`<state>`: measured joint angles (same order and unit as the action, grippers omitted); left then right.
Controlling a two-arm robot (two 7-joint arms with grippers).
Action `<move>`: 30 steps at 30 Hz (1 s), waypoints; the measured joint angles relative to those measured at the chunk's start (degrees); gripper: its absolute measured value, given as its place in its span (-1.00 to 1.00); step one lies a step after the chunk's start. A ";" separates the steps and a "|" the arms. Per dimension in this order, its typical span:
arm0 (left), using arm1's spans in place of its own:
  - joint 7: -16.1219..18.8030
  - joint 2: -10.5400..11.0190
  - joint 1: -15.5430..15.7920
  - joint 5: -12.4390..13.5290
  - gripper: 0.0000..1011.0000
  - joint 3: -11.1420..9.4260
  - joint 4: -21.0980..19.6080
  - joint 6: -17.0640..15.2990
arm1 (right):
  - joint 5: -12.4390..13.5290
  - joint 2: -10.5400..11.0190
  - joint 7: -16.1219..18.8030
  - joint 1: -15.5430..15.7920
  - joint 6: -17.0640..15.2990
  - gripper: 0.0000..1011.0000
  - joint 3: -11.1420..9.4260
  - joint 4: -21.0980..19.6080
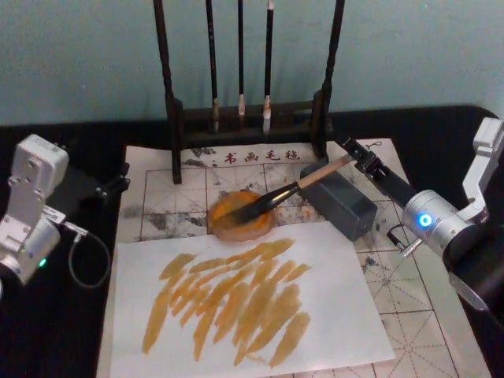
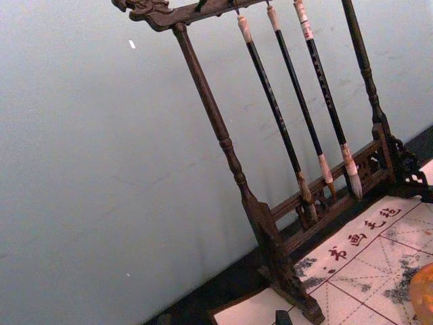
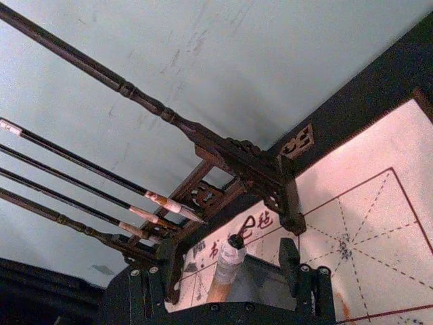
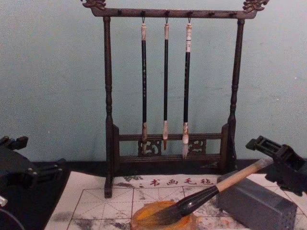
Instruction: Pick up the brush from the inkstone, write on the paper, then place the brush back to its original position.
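Orange strokes already cover the plain white sheet [image 1: 252, 303] at the near edge of the table, lying over the paper [image 1: 409, 315] with its red grid. Behind it the brush [image 1: 287, 193] rests with dark bristles in the inkstone [image 1: 242, 214] — a round, shallow amber dish — and its tan wooden handle leans on the grey block [image 1: 340, 203].

Right gripper [image 1: 361, 160] is at the handle's whitish end, fingers spread on both sides of it, not pinching. Left gripper [image 1: 118, 177] waits well apart at the left; it is open.

I think the risk is this: the glossy round handle is only propped, so a small push could roll it off the block — bristles would drag ink onto the paper.
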<state>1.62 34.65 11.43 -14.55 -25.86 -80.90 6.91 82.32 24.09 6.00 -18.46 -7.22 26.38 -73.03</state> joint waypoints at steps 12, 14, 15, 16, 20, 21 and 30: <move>0.00 0.00 0.00 0.00 0.98 0.00 0.00 0.00 | -1.46 1.14 0.69 0.63 2.62 0.98 -1.05 -2.05; 0.00 0.00 0.00 0.00 0.98 0.00 0.00 0.00 | -3.50 1.52 0.34 1.02 4.37 0.98 -1.24 -2.72; 0.00 0.00 0.00 0.00 0.98 0.00 0.00 0.00 | -4.43 1.63 0.17 1.15 5.15 0.98 -1.25 -2.93; 0.00 0.00 0.00 0.00 0.98 0.00 0.00 0.00 | -5.43 1.74 0.00 1.31 5.98 0.98 -1.26 -3.15; 0.00 0.00 0.00 0.00 0.98 0.00 0.00 0.00 | -12.89 2.58 -1.46 2.26 11.78 0.98 -0.80 -4.23; 0.00 0.00 0.00 0.00 0.98 0.00 0.00 0.00 | -13.85 2.72 -1.69 2.38 12.43 0.98 -0.66 -4.34; 0.00 0.00 0.00 0.00 0.98 0.00 0.00 0.00 | -30.80 7.04 -7.44 5.93 19.02 0.98 2.68 -8.01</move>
<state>1.62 34.65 11.43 -14.55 -25.86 -80.90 6.91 51.51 31.13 -1.44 -12.53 11.80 29.06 -81.04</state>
